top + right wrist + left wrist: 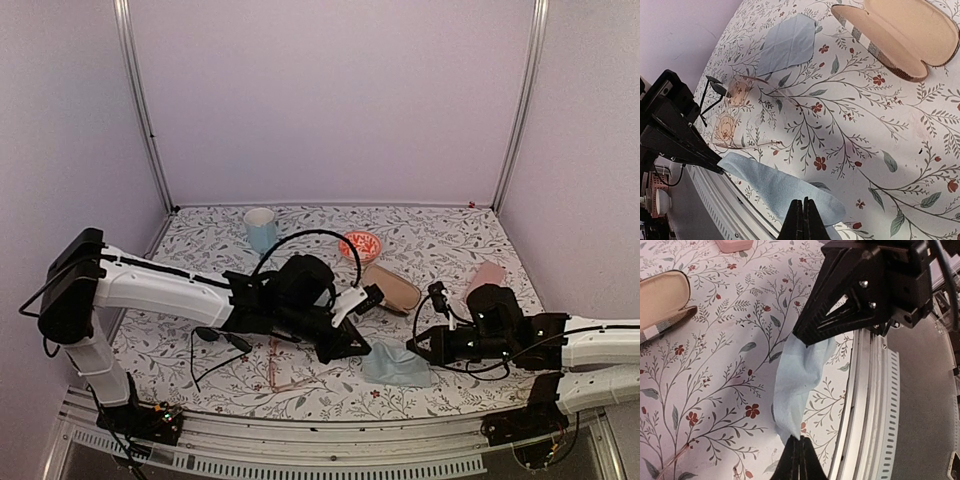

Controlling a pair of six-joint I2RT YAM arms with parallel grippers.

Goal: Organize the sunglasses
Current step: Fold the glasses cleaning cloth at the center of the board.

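The black sunglasses [215, 338] lie on the floral table left of centre, showing small in the right wrist view [714, 90]. Beside them lies the thin pinkish see-through pair [285, 365] [735, 117]. Neither gripper touches either pair. A light blue cloth [397, 365] [800, 375] [780, 187] stretches between both grippers near the front edge. My left gripper [362, 352] [800, 440] [717, 167] is shut on one end. My right gripper [408, 347] [803, 202] [805, 338] is shut on the other end.
An open brown case [392, 288] [900, 35] [662, 302] lies behind the cloth. A pink case [485, 277] is at the right. A second blue cloth [788, 44] lies under the left arm. A blue cup [261, 228] and red bowl [360, 245] stand at the back.
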